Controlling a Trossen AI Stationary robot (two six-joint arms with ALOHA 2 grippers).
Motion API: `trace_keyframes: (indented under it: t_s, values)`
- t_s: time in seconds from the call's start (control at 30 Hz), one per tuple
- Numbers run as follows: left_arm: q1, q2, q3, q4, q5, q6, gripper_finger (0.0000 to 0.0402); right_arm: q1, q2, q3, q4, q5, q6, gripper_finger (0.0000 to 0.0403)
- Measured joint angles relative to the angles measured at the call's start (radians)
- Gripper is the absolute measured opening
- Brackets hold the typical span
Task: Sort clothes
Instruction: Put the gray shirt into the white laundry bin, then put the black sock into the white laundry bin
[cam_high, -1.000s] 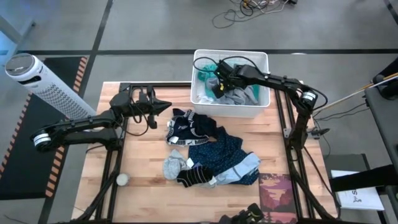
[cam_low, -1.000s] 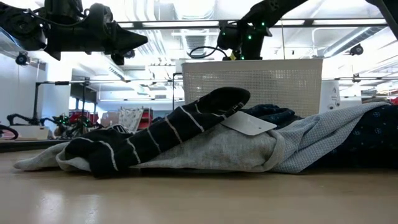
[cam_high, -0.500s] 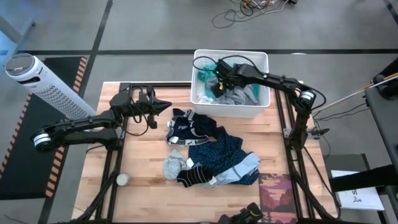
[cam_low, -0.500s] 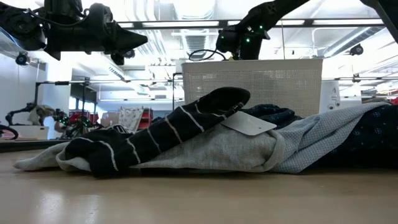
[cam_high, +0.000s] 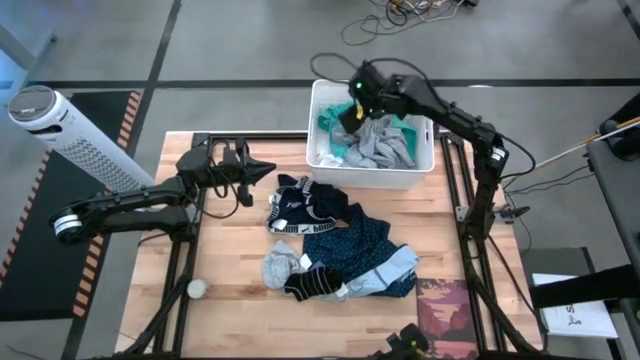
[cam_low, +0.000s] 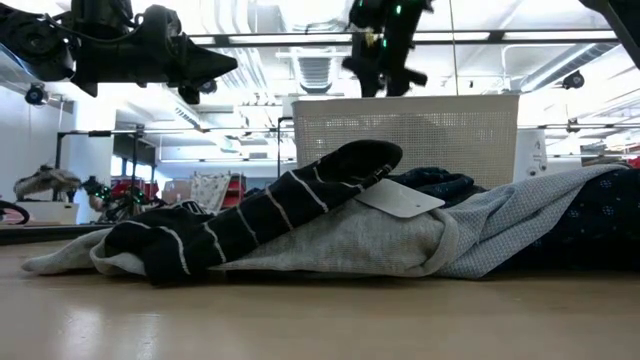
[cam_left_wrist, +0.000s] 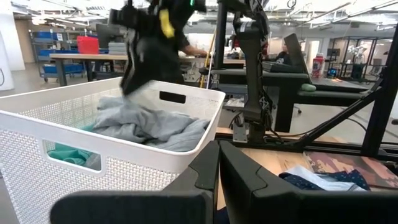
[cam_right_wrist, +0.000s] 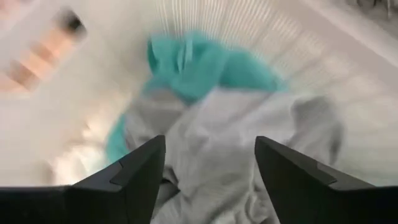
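My right gripper (cam_high: 352, 108) hangs open over the white basket (cam_high: 420, 178), its fingers (cam_right_wrist: 140, 180) spread above a grey garment (cam_right_wrist: 230, 143) and a teal one (cam_right_wrist: 205, 65) that lie inside; it touches nothing. My left gripper (cam_high: 268, 170) waits shut and level over the table's left half. On the table lie more clothes in a heap: a navy piece with white print (cam_high: 300, 210), a dark blue dotted one (cam_high: 350, 245), a grey one (cam_high: 280, 265) and striped socks (cam_high: 315, 282).
A dark red patterned mat (cam_high: 445, 312) lies at the near right corner. A small white round thing (cam_high: 197, 289) sits near the front left. A white perforated tower (cam_high: 70, 135) stands off the table's left. The basket's wall (cam_low: 400, 130) rises behind the heap.
My right gripper has risen out of the basket and drawn toward the far edge. The grey garment has stayed behind in the basket, spread over the other clothes.
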Motion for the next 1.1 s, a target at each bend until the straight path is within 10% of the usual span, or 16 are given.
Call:
trace_keyframes:
  t_s: [0.23,0.53,1.1]
  values:
    - [0.000,-0.001,0.000,0.001,-0.076,0.017,0.0000,0.029,-0.005,0.117,-0.030,0.004,-0.167,0.0178]
    - [0.000,-0.008,-0.022,0.071,-0.076,0.023,0.0000,0.074,0.001,0.040,-0.035,0.011,-0.246,0.0009]
    - [0.006,-0.034,-0.127,0.322,-0.075,0.007,0.0000,0.322,-0.042,0.033,-0.006,-0.033,-0.338,0.0000]
